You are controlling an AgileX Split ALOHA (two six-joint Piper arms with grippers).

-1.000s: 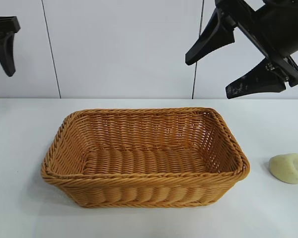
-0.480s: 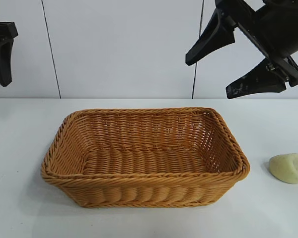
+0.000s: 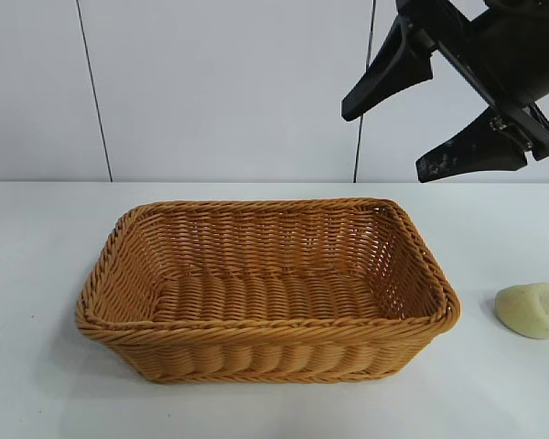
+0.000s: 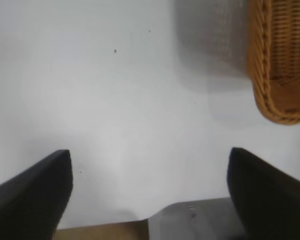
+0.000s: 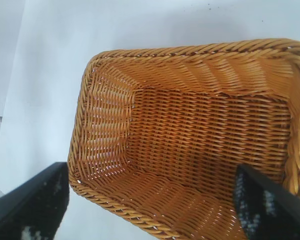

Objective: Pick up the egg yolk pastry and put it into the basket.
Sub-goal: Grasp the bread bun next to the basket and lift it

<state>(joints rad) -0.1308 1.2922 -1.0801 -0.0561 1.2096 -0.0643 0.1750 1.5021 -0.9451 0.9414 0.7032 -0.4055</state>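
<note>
Right gripper (image 3: 444, 128), jaws wide and empty, hangs above the basket (image 3: 265, 352); egg yolk pastry (image 3: 532, 310) lies below it, near the tabletop's right edge.

a plain white worktop (image 3: 37, 274) fills the lower part of the exterior view, matte and smooth. behind it stands a pale wall (image 3: 229, 91) made of flat panels, split by two thin dark vertical seams (image 3: 93, 91), one toward the left and one toward the right. in the left wrist view the worktop carries a few tiny dark specks (image 4: 115, 50), a soft grey shadow (image 4: 210, 45), and its edge shows a strip of brown floor (image 4: 102, 232) beyond.
</note>
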